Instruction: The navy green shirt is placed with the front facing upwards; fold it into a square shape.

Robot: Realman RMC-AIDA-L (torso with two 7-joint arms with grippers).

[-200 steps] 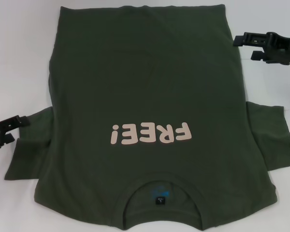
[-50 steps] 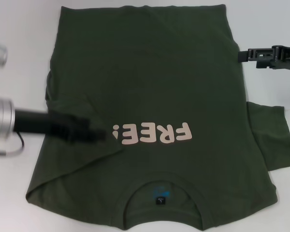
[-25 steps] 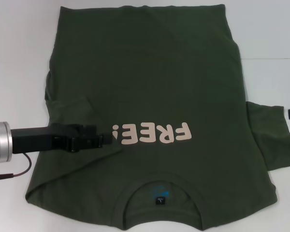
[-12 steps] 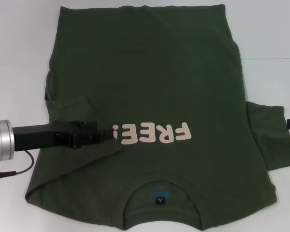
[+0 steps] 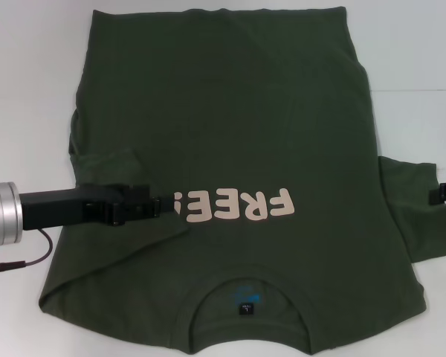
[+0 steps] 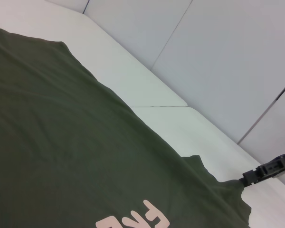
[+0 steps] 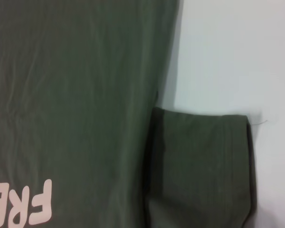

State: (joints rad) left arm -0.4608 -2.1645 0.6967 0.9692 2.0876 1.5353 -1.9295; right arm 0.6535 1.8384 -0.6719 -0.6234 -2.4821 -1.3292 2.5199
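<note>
Since a couple seconds back, the left gripper (image 5: 162,204) has slid in from 9 o'clock and now sits low over the navy green shirt (image 5: 230,111), its tip right at the "!" of the print, and the shirt's left sleeve is folded in over the body. The right gripper (image 5: 440,194) has dropped from 2 o'clock down to 3 o'clock, where just a black tip pokes in at the frame edge by the right sleeve (image 5: 412,212).

Readable writing: pale pink "FREE!" lettering (image 5: 234,206) across the chest, upside down from the head view. A tiny dark neck label (image 5: 245,308) sits inside the collar at 6 o'clock with some blue print above it, too small to read.

That shirt is dark olive, short-sleeved, with a ribbed crew neck, spread flat front-up on the white table (image 5: 30,89), hem toward 12 o'clock and collar toward 6. Its right sleeve is out flat toward 3 o'clock.

Can't tell if the left fingers are clenched or released, or whether they're pinching cloth, the view's poor there. Same for the right one: mostly cut off.
</note>
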